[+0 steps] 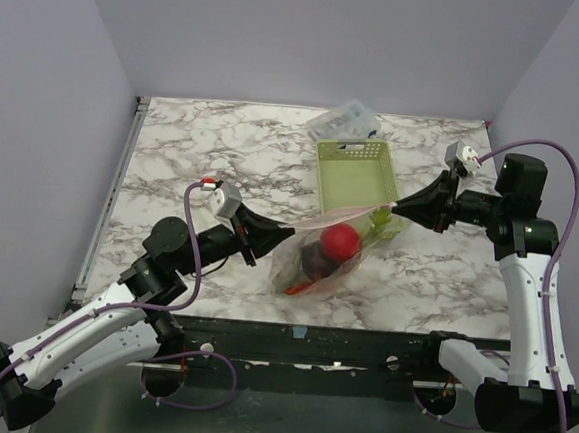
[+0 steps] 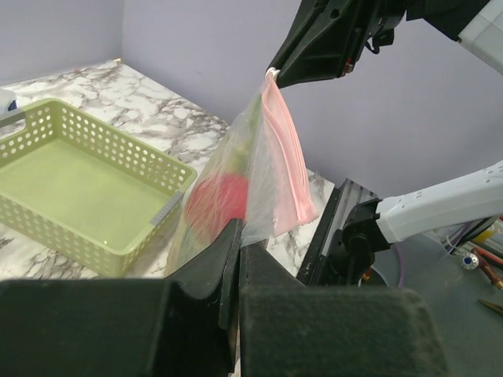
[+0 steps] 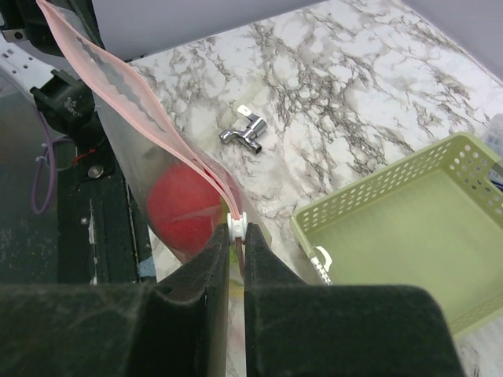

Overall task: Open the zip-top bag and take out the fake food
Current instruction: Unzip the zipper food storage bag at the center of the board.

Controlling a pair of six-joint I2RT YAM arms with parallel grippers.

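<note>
The clear zip-top bag [image 1: 312, 248] hangs stretched between my two grippers above the table, its pinkish zip strip [image 1: 340, 215] pulled taut. My left gripper [image 1: 290, 233] is shut on the bag's left corner [image 2: 259, 232]. My right gripper [image 1: 399, 207] is shut on the white zip slider [image 3: 237, 225] at the strip's right end. Inside the bag I see the red round fruit [image 1: 340, 242], a dark purple beet [image 1: 316, 263], something orange-red at the bottom [image 1: 299, 287] and pale green pieces [image 1: 381, 224]. The fruit also shows in the right wrist view [image 3: 181, 212].
The pale green slotted basket [image 1: 353, 171] stands just behind the bag, with a clear rigid box [image 1: 345, 119] behind it. A small metal tap part [image 3: 245, 135] lies on the marble table [image 1: 224, 151]. The table's front edge runs below the bag.
</note>
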